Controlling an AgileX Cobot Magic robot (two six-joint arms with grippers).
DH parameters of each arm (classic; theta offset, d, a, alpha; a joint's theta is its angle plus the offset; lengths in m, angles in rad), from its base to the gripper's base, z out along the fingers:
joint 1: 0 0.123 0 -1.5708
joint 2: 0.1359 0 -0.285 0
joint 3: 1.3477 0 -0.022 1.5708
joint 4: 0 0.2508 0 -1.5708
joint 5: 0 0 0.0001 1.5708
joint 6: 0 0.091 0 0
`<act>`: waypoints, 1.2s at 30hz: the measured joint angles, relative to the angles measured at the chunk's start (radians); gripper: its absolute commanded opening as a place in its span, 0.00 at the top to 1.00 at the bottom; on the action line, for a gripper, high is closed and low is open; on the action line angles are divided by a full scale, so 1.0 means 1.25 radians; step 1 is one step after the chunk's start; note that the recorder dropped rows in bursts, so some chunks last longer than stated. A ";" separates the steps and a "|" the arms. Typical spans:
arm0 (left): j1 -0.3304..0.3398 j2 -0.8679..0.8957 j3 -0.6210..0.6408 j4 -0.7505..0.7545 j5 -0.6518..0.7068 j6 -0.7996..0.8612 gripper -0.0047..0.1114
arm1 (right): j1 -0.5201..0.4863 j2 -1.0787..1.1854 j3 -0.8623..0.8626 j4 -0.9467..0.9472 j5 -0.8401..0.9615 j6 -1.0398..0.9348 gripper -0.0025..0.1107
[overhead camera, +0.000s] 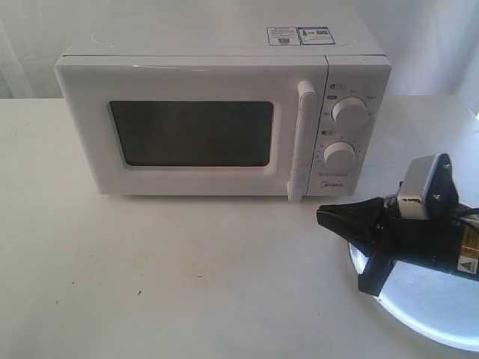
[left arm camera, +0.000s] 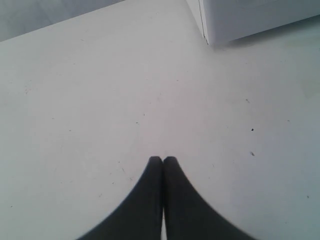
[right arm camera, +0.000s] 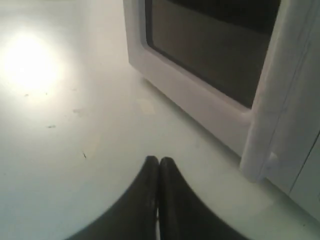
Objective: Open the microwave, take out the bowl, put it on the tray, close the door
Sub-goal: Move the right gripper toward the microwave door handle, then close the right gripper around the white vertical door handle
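There is one microwave (overhead camera: 217, 120) on the white table (overhead camera: 150, 284). It has one door (overhead camera: 187, 131), one tall handle (overhead camera: 305, 138), two round dials (overhead camera: 349, 112) and two stickers (overhead camera: 299, 35) on top. The door is shut. Its window (overhead camera: 191, 133) is too dark to show what is inside.

There is one shiny tray (overhead camera: 430, 307) at the near right, and part of it is cut off by the edge. Nothing can be seen lying in it.

There are two pincers. The right pincer (right arm camera: 159, 161) hangs over the left edge of the tray. It points left, near the microwave's near right corner, below the handle. Its tips are pressed together and hold nothing. The left pincer (left arm camera: 163, 160) is over bare table, well apart from a bottom corner of the microwave. Its tips are also pressed together, and it holds nothing.
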 measured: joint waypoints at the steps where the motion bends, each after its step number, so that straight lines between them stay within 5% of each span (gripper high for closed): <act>1: 0.000 0.000 0.000 0.000 0.000 0.000 0.96 | 0.000 0.043 -0.021 -0.003 0.000 -0.012 0.98; 12: 0.000 0.000 0.000 0.000 0.000 0.000 0.96 | 0.000 0.160 -0.159 0.117 -0.006 -0.008 0.94; 20: 0.000 0.000 0.000 0.000 0.000 0.000 0.96 | 0.024 0.160 -0.200 0.141 -0.006 -0.019 0.55; 24: 0.000 0.000 0.000 0.000 0.000 0.000 0.96 | 0.064 0.160 -0.218 0.141 -0.006 -0.055 0.45; 28: 0.000 0.000 0.000 0.000 0.000 0.000 0.96 | 0.102 0.160 -0.236 0.147 -0.003 -0.078 0.51; 36: 0.000 0.000 0.000 0.000 0.000 0.000 0.96 | 0.139 0.162 -0.252 0.235 0.034 -0.079 0.88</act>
